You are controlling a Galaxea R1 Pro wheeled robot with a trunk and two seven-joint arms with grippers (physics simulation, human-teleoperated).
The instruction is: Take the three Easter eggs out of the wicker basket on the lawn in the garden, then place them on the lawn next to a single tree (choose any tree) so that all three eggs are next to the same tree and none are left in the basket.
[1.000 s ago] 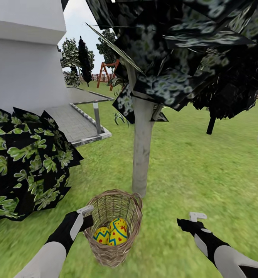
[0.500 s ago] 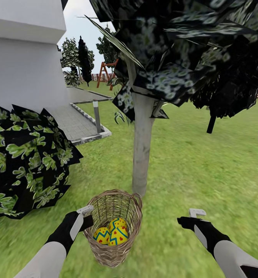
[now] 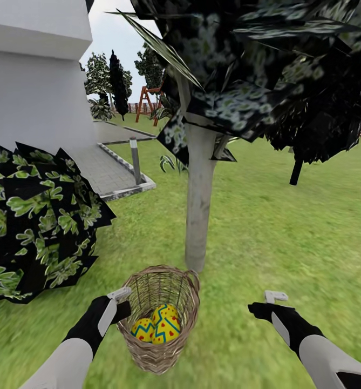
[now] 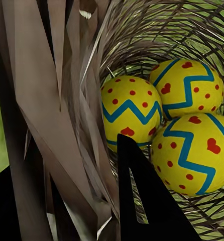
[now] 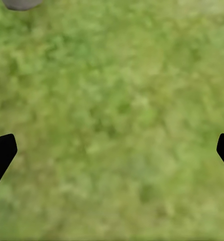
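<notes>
Left pincer grips the basket rim with the three eggs just inside beyond its fingers, basket at the tree foot, while the right pincer hangs wide open, empty, over lawn.

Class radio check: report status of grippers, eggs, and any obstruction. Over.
Left gripper shut on basket rim. Right gripper open, empty over lawn. Three eggs in basket, beside tree. Nothing blocking.
</notes>
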